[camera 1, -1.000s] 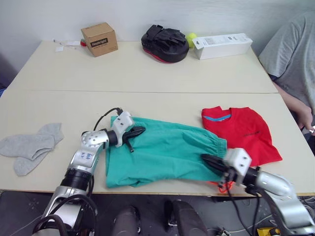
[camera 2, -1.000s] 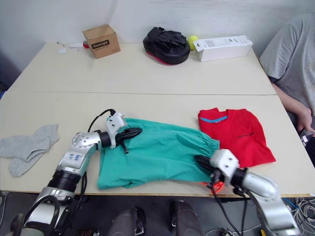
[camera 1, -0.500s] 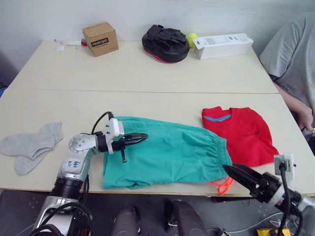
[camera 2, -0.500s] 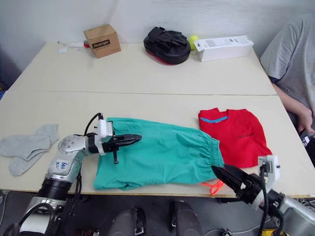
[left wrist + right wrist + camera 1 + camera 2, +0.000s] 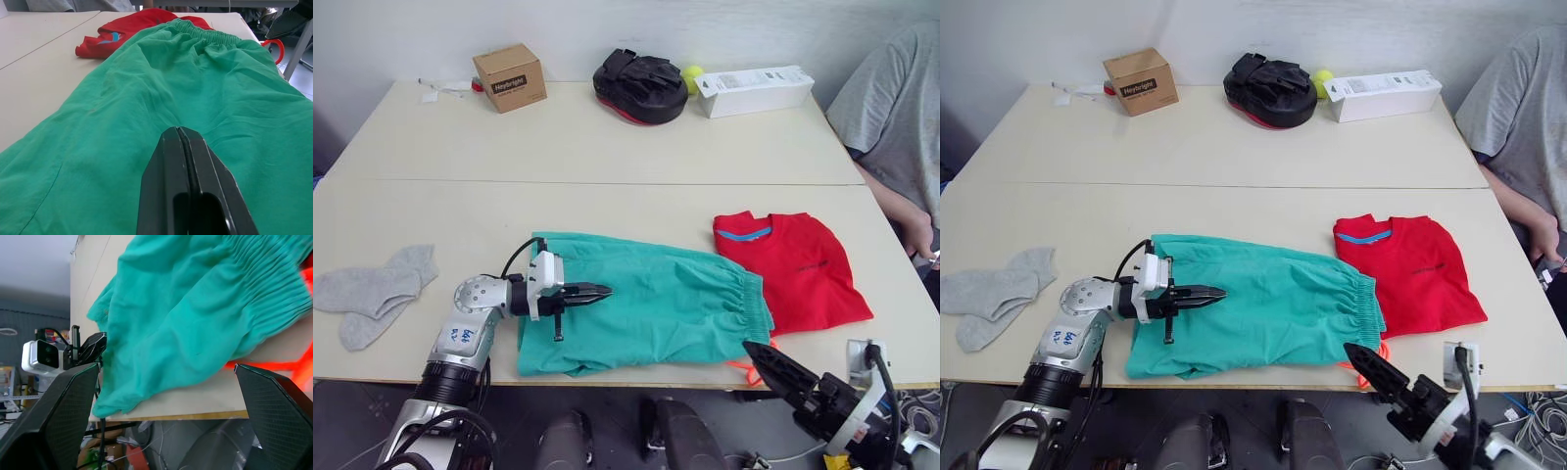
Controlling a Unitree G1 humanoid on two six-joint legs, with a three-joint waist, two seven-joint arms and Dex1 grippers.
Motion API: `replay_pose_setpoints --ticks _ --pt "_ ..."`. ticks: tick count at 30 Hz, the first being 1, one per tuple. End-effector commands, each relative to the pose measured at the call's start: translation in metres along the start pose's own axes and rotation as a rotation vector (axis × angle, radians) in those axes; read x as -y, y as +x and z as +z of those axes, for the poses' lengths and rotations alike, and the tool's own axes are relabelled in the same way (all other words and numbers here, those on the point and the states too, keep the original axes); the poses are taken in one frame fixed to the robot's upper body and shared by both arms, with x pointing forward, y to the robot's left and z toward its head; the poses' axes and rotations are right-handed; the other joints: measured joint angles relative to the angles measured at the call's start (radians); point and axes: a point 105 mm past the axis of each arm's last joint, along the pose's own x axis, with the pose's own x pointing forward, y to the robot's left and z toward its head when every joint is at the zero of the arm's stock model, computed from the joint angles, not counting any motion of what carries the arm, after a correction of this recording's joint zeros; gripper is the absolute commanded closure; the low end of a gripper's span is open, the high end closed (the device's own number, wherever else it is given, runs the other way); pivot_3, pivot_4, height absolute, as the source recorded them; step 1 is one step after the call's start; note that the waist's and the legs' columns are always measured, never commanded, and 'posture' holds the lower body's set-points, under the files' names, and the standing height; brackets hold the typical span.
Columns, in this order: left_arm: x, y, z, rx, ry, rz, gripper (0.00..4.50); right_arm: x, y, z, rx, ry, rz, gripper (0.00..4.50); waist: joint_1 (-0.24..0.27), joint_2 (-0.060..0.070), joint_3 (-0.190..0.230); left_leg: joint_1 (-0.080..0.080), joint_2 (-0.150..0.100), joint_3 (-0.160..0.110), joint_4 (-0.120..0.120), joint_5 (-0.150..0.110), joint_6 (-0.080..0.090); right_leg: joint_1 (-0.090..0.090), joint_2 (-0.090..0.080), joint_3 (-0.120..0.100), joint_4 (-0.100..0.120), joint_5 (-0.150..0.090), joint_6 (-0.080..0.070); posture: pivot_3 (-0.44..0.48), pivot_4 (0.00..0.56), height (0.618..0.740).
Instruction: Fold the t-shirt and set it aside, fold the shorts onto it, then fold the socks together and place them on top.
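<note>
The teal-green shorts (image 5: 651,302) lie spread flat near the table's front edge, waistband to the right, with the orange drawstring (image 5: 751,369) hanging over the edge. To their right lies the folded red t-shirt (image 5: 792,267), its blue neck stripe showing. The grey socks (image 5: 374,292) rest far left. My left gripper (image 5: 603,291) is shut and empty, pointing right just above the shorts' left part. My right gripper (image 5: 754,351) stands open below the front edge, just off the waistband corner, holding nothing.
At the table's back stand a cardboard box (image 5: 510,76), a black padded bag (image 5: 640,86), a yellow ball (image 5: 692,74) and a long white box (image 5: 754,90). A person in a grey shirt (image 5: 891,108) sits at the right edge.
My right gripper opened, let go of the shorts' waistband corner and drew back below the table's front edge. My left gripper shifted toward the front edge over the shorts, staying shut.
</note>
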Motion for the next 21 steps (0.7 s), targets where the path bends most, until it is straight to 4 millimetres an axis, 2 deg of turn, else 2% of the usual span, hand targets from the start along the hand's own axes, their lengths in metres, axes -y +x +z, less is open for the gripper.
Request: replay_pose_setpoints --ticks 1,7,13,15,17,21 --pt "-0.002 -0.001 0.006 0.003 0.032 -0.003 4.50 -0.012 0.008 -0.019 -0.068 0.032 0.021 0.02 0.000 0.000 0.000 0.000 0.000 0.000 0.000 0.000 0.000 0.000 0.000 0.000 0.000 0.000 0.000 0.000 0.150 0.740" --pt "-0.002 -0.001 0.005 -0.005 0.035 -0.005 4.50 -0.001 0.026 -0.017 -0.077 0.050 -0.052 0.02 0.000 0.000 0.000 0.000 0.000 0.000 0.000 0.000 0.000 0.000 0.000 0.000 -0.002 0.000 0.000 0.000 0.150 0.740" --pt "-0.003 -0.004 -0.002 -0.054 0.037 -0.007 4.50 0.006 0.044 0.004 0.029 0.069 -0.077 0.02 0.001 -0.001 0.000 -0.001 0.000 0.000 -0.001 0.000 0.000 0.000 0.000 0.000 -0.003 0.002 -0.002 0.000 0.150 0.740" --pt "-0.005 -0.006 -0.006 -0.062 0.030 0.006 4.50 0.010 0.048 0.003 0.019 0.060 -0.105 0.02 0.000 -0.001 0.000 -0.001 0.000 0.000 -0.002 0.000 0.000 0.000 0.000 0.000 -0.004 0.002 -0.002 0.000 0.150 0.740" --pt "-0.007 -0.008 -0.009 -0.071 0.030 0.021 4.50 0.016 0.049 -0.003 -0.013 0.057 -0.147 0.02 0.000 -0.001 0.000 -0.001 0.000 0.000 -0.003 0.000 0.000 -0.001 0.000 0.000 -0.004 0.002 -0.002 0.000 0.150 0.740" --pt "-0.009 -0.009 -0.012 -0.081 0.025 0.028 4.50 0.015 0.046 -0.003 -0.009 0.067 -0.158 0.02 0.001 -0.001 0.000 -0.001 0.000 0.000 -0.004 -0.001 0.000 0.000 0.000 0.000 -0.005 0.002 -0.002 0.000 0.150 0.740"
